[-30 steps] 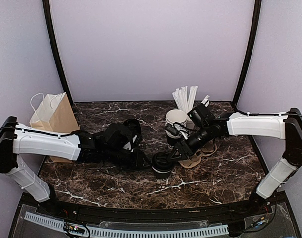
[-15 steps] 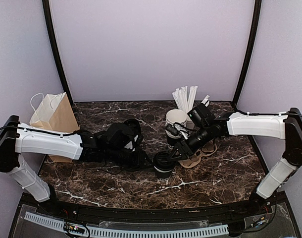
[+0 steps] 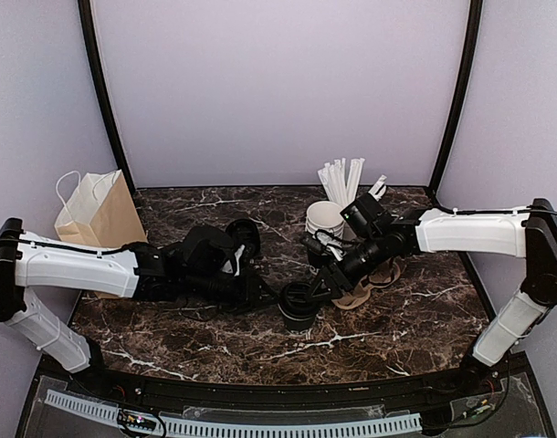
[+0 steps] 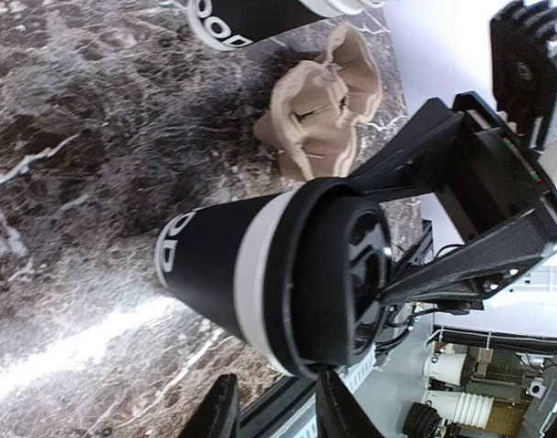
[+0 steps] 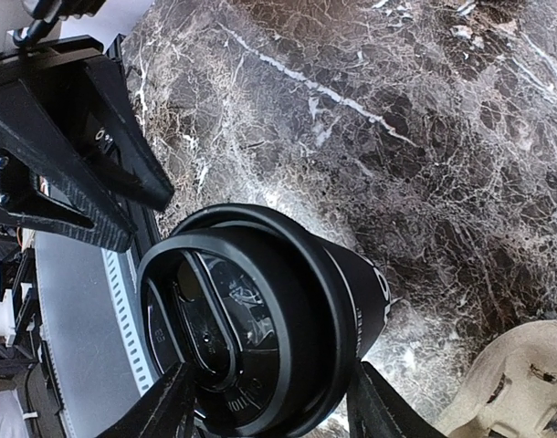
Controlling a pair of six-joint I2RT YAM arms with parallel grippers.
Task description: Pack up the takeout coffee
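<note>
The takeout coffee, a black paper cup with a black lid, stands on the marble table at front centre. My right gripper reaches it from the right. In the right wrist view its jaws straddle the lid's near rim, one finger over the top and one outside. My left gripper is just left of the cup. In the left wrist view it is open, and the cup lies just beyond its fingertips, one of which is at the lid's edge. The right gripper shows behind the lid.
A brown paper bag stands at the left. A white cup of wrapped straws stands at back centre. A tan pulp cup carrier lies right of the coffee and shows in the left wrist view. More black cups lie behind.
The cup and my right gripper have shifted slightly left. My left arm has drawn back a little to the left and stays beside the cup.
</note>
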